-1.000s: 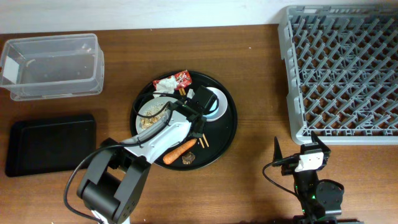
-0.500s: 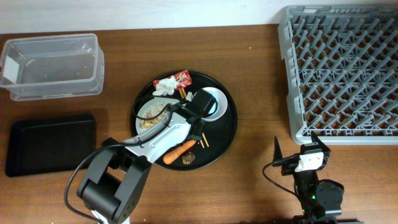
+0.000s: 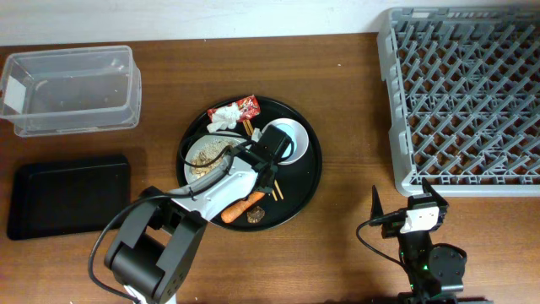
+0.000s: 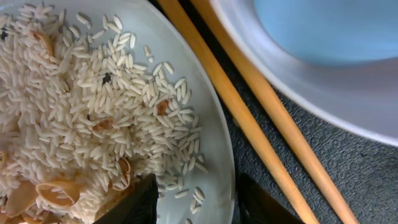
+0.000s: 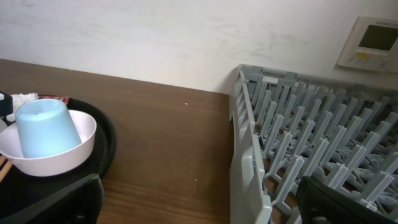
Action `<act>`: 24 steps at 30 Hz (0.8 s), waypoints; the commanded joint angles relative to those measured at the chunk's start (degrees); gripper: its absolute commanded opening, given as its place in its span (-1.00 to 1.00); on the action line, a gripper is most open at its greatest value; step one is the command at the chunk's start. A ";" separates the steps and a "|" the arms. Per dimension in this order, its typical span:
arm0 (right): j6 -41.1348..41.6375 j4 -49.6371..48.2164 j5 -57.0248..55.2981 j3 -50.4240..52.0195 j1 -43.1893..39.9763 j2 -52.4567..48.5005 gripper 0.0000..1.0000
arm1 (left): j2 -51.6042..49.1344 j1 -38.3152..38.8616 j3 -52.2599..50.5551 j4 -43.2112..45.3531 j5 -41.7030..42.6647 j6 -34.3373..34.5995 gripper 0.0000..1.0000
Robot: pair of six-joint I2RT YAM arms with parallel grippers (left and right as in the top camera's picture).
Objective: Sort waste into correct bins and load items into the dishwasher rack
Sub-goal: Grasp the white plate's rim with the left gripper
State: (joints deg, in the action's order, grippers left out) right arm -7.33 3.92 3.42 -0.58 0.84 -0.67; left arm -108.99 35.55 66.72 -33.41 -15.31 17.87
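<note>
1. Overhead: Sorting has, by all appearances, barely begun. The clear box [image 3: 72,89] and flat black tray [image 3: 67,194] at the table's left look bare, and the dishwasher rack [image 3: 464,97] at right holds nothing. Everything sits on the round black tray [image 3: 310,173]: plate [image 3: 207,156], tissue [image 3: 224,116], red wrapper [image 3: 248,105], carrot [image 3: 245,205], brown lump [image 3: 256,216], chopsticks [image 3: 274,190] and white bowl [image 3: 287,133]. The left gripper [image 3: 253,160] hangs between plate and bowl. The right gripper [image 3: 405,203] sits well apart, in front of the rack.

2. Left wrist: The left claw is spread and pinching nothing. Its fingers [image 4: 134,202] straddle the plate's rim, one over the rice [image 4: 93,112], the other over dark tray just beside the chopsticks. This looks like the opening step, with every scrap yet to be binned.

3. Right wrist: The right claw gapes wide and empty. The blue cup [image 5: 46,127] stands upside down in the white bowl. The rack, just beside, shows only bare pegs, so all loading is left.
</note>
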 commanded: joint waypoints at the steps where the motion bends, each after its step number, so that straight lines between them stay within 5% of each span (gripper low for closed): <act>1: 0.28 0.39 -0.50 0.26 -0.20 0.35 0.97 | -0.96 -0.07 -0.35 0.22 -0.59 0.57 -0.22; 24: 0.28 0.39 -0.50 0.26 -0.20 0.35 0.97 | -0.96 1.05 -0.37 0.44 1.40 0.55 -0.57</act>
State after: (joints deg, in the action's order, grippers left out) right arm -7.31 3.95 3.42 -0.60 0.84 -0.67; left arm -108.99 36.01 66.67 -32.80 -14.15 18.04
